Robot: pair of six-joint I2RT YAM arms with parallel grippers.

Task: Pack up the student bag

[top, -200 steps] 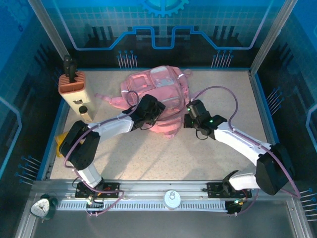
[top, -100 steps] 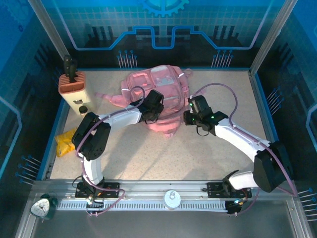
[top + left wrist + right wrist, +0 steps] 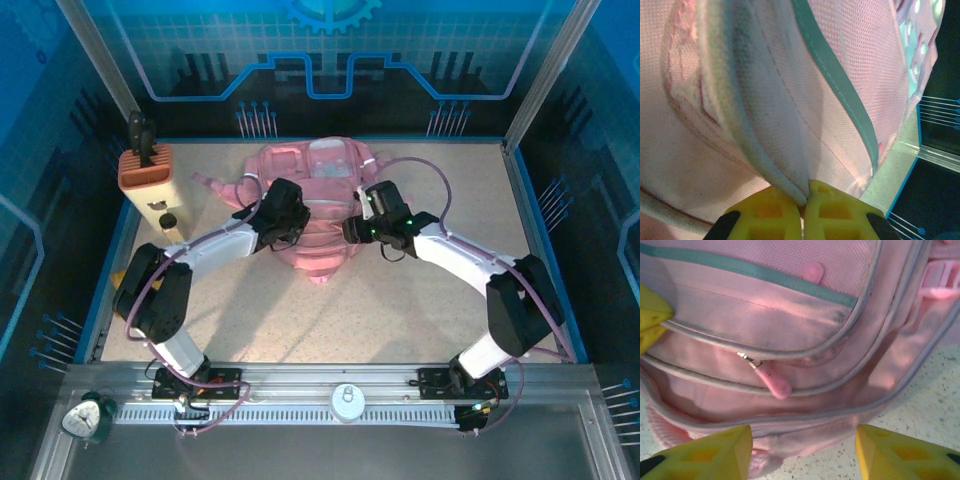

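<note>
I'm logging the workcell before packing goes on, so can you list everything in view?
student bag: one, pink, rear centre of the table
zipper pulls: two, pink, on the bag's front
holder: one, orange-brown, rear left
black tool: one, standing in the holder
cream item: one, dark cap, just in front of the holder
dial: one, white face, near left corner, off the table
disc: one, white, near edge, centre
table: one, speckled beige
left gripper: yellow fingers, shut on a bag seam
right gripper: yellow fingers, open at the bag's lower edge

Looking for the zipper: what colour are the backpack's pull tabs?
The rounded pull tabs on the soft pink fabric backpack are pink; best in the right wrist view.
</note>
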